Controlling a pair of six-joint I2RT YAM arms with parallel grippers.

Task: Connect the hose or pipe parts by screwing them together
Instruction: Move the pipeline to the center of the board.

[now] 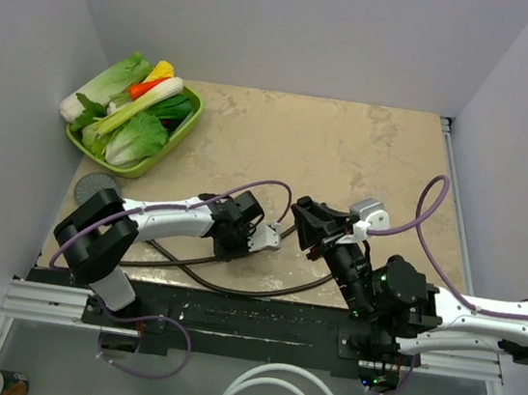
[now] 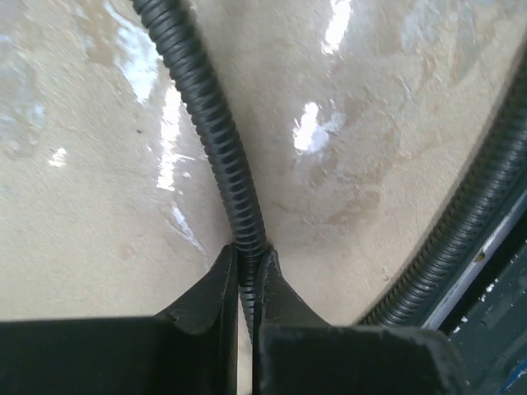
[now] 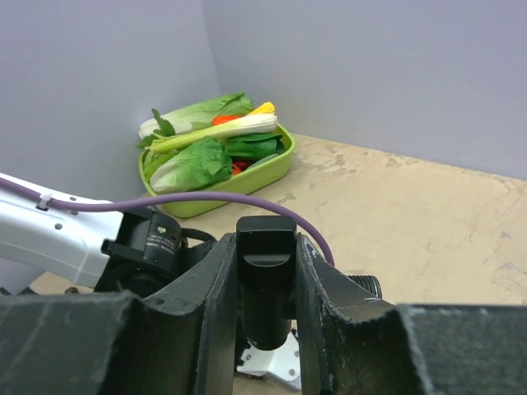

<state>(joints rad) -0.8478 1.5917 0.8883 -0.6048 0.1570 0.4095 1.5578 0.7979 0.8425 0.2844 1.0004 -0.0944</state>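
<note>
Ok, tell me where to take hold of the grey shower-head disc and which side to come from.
Take the shower-head disc by its rim, coming down from above on its far-left side. It seems to lie flat on the table, so only the edge offers a pinch; its near part is hidden under the left arm's elbow, and the green basket stands close on its far right.

Left pincer (image 2: 247, 257) low near table, clamped on hose (image 2: 210, 123). Right pincer (image 3: 265, 247) raised, gripping black fitting (image 3: 265, 313).
</note>
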